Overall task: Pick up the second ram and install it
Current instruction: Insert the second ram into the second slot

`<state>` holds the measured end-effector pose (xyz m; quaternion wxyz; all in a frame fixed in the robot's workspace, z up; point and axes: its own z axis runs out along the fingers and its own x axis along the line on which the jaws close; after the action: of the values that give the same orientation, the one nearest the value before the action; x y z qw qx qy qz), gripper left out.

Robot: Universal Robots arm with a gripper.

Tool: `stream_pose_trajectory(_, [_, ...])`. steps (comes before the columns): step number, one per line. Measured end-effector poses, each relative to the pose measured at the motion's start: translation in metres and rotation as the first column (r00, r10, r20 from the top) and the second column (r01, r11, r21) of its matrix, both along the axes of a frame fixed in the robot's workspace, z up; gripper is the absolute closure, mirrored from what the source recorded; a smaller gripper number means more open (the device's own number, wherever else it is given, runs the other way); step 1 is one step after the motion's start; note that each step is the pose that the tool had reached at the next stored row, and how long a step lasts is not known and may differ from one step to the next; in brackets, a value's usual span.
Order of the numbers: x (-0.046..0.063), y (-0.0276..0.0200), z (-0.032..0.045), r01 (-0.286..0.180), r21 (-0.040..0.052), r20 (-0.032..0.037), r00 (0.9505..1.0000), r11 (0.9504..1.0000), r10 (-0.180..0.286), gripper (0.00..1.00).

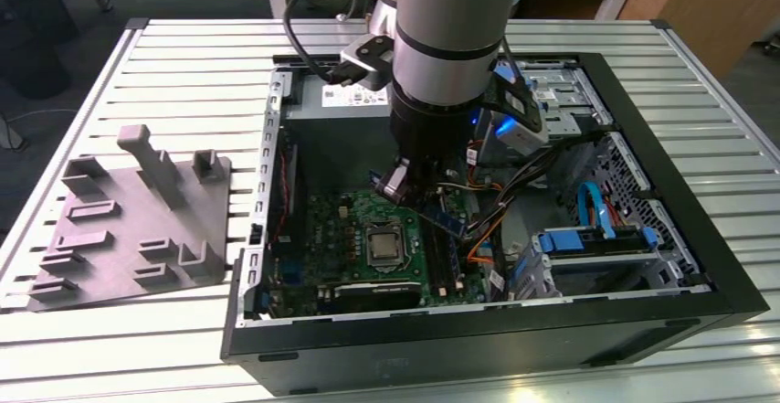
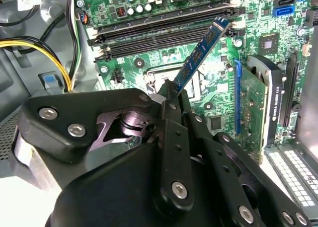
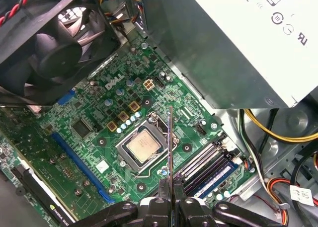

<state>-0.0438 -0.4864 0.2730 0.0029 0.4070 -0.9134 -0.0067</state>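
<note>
Over perhaps four slots [image 2: 159,34], fingers [image 2: 170,115] pinch one ram [image 2: 201,53].

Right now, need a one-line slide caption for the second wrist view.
Pincer shut on the second ram, holding it tilted over the motherboard, near the black memory slots.

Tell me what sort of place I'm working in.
Probably a lab or workshop bench: an open computer case lies on a slatted metal table beside a grey fixture plate, and the jaws hold a memory stick above its motherboard.
</note>
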Motion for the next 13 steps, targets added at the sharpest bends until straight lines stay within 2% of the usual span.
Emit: stream_pose_trajectory(13, [0.0,0.0,-0.0001,0.028,0.0,0.0,0.9996,0.9996,-0.028,0.86])
